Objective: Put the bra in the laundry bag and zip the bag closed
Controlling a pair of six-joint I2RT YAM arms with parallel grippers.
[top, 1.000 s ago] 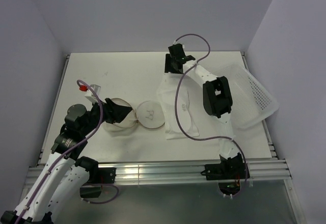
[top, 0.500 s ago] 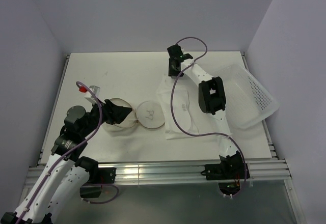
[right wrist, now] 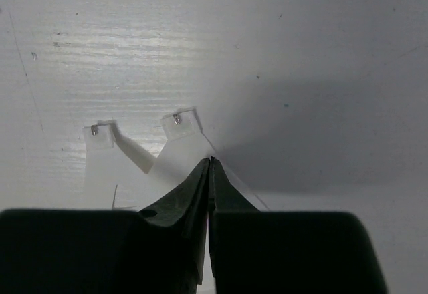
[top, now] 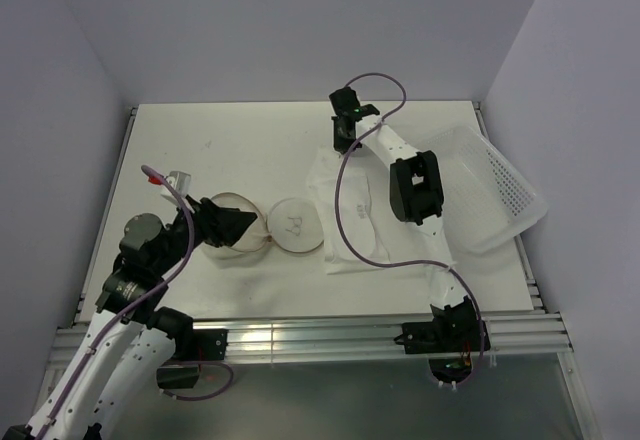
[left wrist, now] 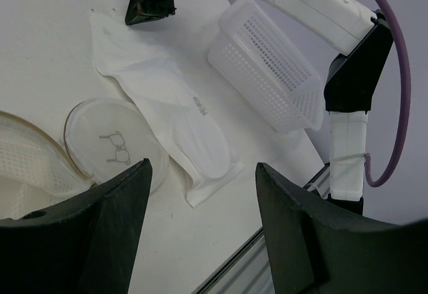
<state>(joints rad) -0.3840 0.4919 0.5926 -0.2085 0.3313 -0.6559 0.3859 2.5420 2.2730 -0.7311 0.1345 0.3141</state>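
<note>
- At the tips of the right claw (right wrist: 210,162), pressed together, the far edge of the bra (right wrist: 175,154) is pinched.
- On the near side of that claw, the rest of the bra lies flat on the table (top: 230,140), with a tilted tray (top: 490,185) beside it.
- Under the left claw (top: 245,222), which is spread wide, sits the open laundry bag (top: 232,232), its lid (left wrist: 114,143) just beside the bra.

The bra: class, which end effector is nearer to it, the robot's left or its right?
Right. The right end effector pinches the bra's far end; the left end effector sits apart, on the bra's left, at the open laundry bag.
</note>
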